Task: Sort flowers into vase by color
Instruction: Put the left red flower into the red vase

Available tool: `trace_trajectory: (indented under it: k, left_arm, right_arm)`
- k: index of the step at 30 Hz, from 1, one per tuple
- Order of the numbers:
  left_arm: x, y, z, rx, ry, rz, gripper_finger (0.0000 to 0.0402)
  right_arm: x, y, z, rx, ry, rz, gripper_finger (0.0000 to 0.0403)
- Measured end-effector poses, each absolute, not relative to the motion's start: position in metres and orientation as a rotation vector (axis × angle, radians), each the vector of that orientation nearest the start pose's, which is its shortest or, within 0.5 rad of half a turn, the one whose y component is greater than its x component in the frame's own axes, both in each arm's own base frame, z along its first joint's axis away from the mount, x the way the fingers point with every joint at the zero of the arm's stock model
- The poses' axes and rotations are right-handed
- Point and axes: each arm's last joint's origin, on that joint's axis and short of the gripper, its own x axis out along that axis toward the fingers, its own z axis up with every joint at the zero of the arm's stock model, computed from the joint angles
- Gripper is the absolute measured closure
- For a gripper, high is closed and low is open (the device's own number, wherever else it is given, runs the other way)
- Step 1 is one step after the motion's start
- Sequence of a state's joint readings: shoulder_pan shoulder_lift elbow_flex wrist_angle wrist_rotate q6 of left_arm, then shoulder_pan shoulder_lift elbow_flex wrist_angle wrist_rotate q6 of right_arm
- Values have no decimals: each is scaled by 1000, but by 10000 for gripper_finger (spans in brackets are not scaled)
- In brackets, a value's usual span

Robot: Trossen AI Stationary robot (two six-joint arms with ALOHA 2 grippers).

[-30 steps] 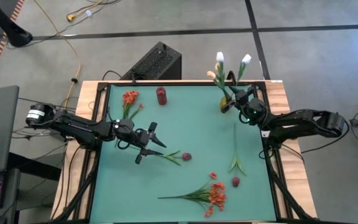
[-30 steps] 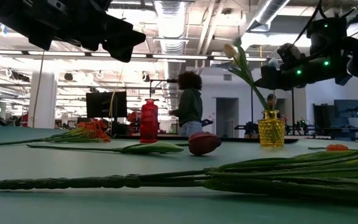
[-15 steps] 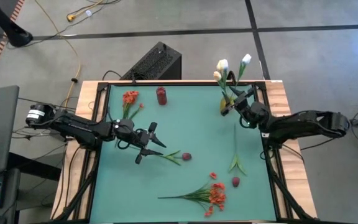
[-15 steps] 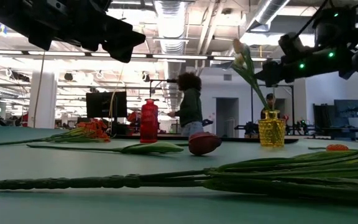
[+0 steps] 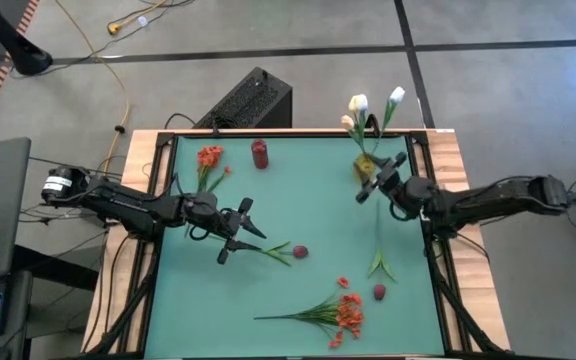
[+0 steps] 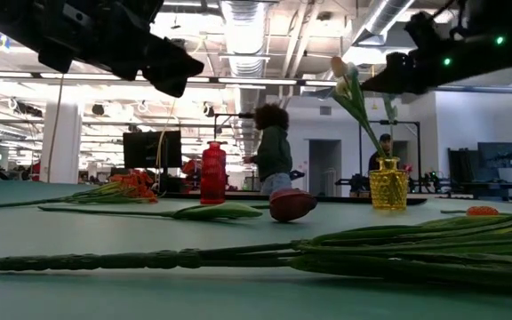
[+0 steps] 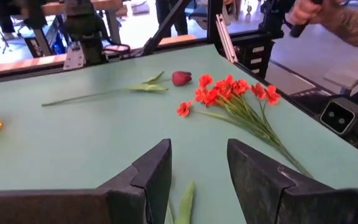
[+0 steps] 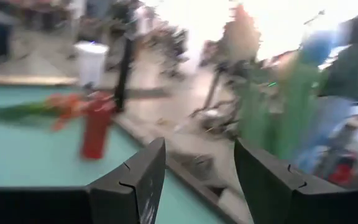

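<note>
- Right gripper hangs just beside the yellow vase, jaws spread, nothing between them. I judge a white-flower drop is done: 3 white flowers stand in that vase.
- Left gripper hovers mid-table, fingers apart and empty, right over the stem end of a dark red bud flower lying on the table.
- Loose near my right tool: 1 green stem with a red bud at its far end, lying on the table below the gripper.
- Orange bunch lies well away from both tools, toward the front edge. Another orange flower lies beside the red vase.
- Next move, my guess: left drops onto the stem under it and closes; needs a low pinch on a thin stem, easy to miss.
- Left wrist view shows what high view doesn't: open fingers with a leaf tip between them, the orange bunch ahead, and a person's arm beyond the table.
- Low view adds a person standing in the room behind, and the yellow vase upright.
- Right wrist view is blurred; I can make out the red vase and the orange flowers beside it.
</note>
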State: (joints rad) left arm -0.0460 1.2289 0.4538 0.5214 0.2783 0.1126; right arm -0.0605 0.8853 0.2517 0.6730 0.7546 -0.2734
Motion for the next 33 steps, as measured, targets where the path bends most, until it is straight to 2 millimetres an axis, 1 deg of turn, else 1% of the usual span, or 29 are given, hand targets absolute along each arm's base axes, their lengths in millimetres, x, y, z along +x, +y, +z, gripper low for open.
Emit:
trace_trajectory:
  k: [4, 7, 9, 13, 15, 16, 18, 20, 26, 30, 33]
  left_arm:
    - [241, -18, 199, 66, 248, -300, 256]
    - [244, -14, 202, -2, 294, -129, 256]
    - [246, -11, 203, -7, 333, -42, 256]
    - [252, -12, 195, 16, 467, -49, 256]
    - [259, -14, 190, -10, 517, -87, 256]
    - [262, -14, 185, -20, 564, -116, 256]
    - [268, -18, 173, -19, 660, -196, 256]
    - [275, -22, 163, -2, 735, -239, 256]
    - [300, -24, 134, 8, 866, -247, 256]
    - [312, -26, 133, 4, 914, -252, 256]
    - [312, -25, 137, 4, 983, -244, 256]
  right_arm:
    - [186, -8, 222, -212, 190, -654, 187]
    - [192, 10, 224, -182, 257, -541, 187]
    - [194, 22, 225, -163, 276, -487, 187]
    - [196, 41, 216, -170, 311, -398, 187]
    - [198, 48, 211, -184, 326, -369, 187]
    - [199, 51, 209, -191, 334, -357, 187]
    - [201, 55, 205, -198, 343, -341, 187]
    - [204, 59, 199, -213, 366, -331, 187]
    - [208, 61, 188, -252, 416, -326, 187]
    - [209, 61, 186, -261, 428, -324, 187]
    - [209, 61, 185, -265, 434, -324, 187]
